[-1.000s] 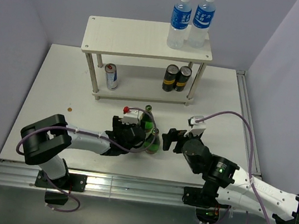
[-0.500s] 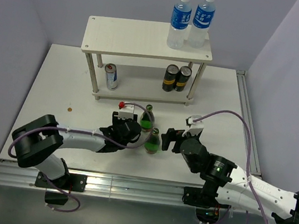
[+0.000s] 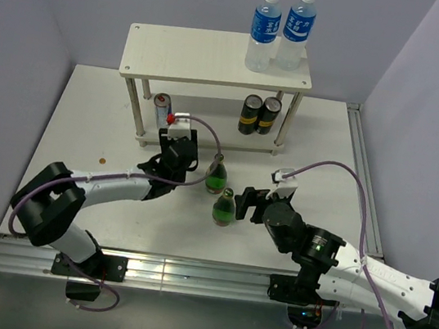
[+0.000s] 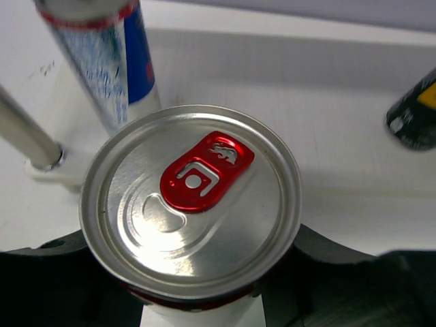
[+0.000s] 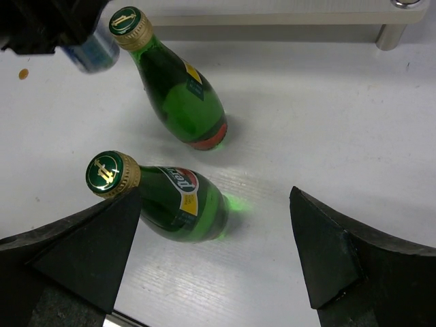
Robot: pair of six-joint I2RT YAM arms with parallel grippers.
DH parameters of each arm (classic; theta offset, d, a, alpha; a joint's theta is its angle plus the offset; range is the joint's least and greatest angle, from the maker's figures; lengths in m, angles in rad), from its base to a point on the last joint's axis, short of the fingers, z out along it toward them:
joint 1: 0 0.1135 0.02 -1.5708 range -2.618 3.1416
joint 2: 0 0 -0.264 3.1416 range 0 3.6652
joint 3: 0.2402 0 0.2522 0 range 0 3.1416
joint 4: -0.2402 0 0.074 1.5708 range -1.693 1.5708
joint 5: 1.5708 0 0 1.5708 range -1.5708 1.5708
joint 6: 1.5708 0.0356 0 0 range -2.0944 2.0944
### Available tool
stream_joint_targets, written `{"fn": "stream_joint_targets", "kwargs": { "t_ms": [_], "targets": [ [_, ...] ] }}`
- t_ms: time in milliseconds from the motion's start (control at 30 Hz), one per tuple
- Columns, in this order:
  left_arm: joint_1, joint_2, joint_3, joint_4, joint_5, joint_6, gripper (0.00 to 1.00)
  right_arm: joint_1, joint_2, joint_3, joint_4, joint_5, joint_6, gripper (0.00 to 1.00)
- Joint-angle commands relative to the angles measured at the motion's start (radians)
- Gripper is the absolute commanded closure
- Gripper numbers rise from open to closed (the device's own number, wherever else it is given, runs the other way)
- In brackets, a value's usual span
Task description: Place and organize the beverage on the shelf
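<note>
**Left tool clamped on a can in front of the shelf; right tool spread by a green bottle**

Your left tool (image 3: 176,146) is pinching a can (image 4: 191,204). In the wrist view the can is standing upright between the dark fingers, and its silver lid and red pull tab are filling most of the frame. The fingers themselves are running off the bottom edge.

From above you are seeing almost none of that can, because the tool and its camera are covering it. It is hanging clear of the bench (image 3: 86,120). It is hanging just in front of the shelf (image 3: 210,60), near the front-left leg. Behind it a slim can (image 4: 102,54) is standing on the lower board, with its top cut off.

Your right tool (image 5: 212,197) is spread wide. The nearer green bottle (image 5: 184,204) is standing outside the gap, closer to the finger on the left of that view. Whether that finger is touching the bottle's neck is hard to make out. The farther green bottle (image 5: 180,95) is standing upright just beyond it, and the two are not touching.

Two black cans (image 3: 259,114) are sitting side by side on the lower board, their tops shadowed by the upper board. Two water bottles (image 3: 279,29) are standing together at the right end of the top board.
</note>
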Motion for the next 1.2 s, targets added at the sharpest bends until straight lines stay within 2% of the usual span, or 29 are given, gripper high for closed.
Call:
{"fn": "stream_joint_targets", "kwargs": {
  "t_ms": [0, 133, 467, 667, 867, 967, 1067, 1100, 1133, 1167],
  "targets": [
    [0.027, 0.048, 0.099, 0.237, -0.001, 0.124, 1.00, -0.005, 0.001, -0.020, 0.043, 0.016, -0.002, 0.04],
    [0.054, 0.164, 0.181, 0.331, -0.003, 0.201, 1.00, -0.007, 0.001, -0.029, 0.051, 0.017, -0.005, 0.04],
    [0.134, 0.410, 0.409, 0.389, -0.006, 0.244, 1.00, -0.017, 0.014, -0.026, 0.068, 0.008, -0.023, 0.04],
    [0.185, 0.480, 0.457, 0.376, 0.017, 0.229, 1.00, -0.022, 0.024, -0.026, 0.074, -0.004, -0.027, 0.04],
    [0.212, 0.497, 0.437, 0.372, 0.052, 0.214, 0.99, -0.030, 0.044, -0.023, 0.088, -0.012, -0.033, 0.04],
    [0.218, 0.496, 0.414, 0.392, 0.064, 0.211, 0.93, -0.031, 0.053, -0.020, 0.089, -0.012, -0.034, 0.04],
    [0.223, 0.496, 0.405, 0.391, 0.081, 0.200, 0.80, -0.033, 0.053, -0.020, 0.089, -0.009, -0.034, 0.04],
    [0.221, 0.497, 0.406, 0.383, 0.084, 0.195, 0.68, -0.033, 0.055, -0.021, 0.089, -0.009, -0.034, 0.04],
    [0.223, 0.499, 0.405, 0.374, 0.087, 0.194, 0.61, -0.033, 0.055, -0.021, 0.089, -0.009, -0.033, 0.04],
    [0.221, 0.497, 0.402, 0.372, 0.095, 0.191, 0.48, -0.033, 0.055, -0.021, 0.088, -0.009, -0.031, 0.04]
  ]
}}
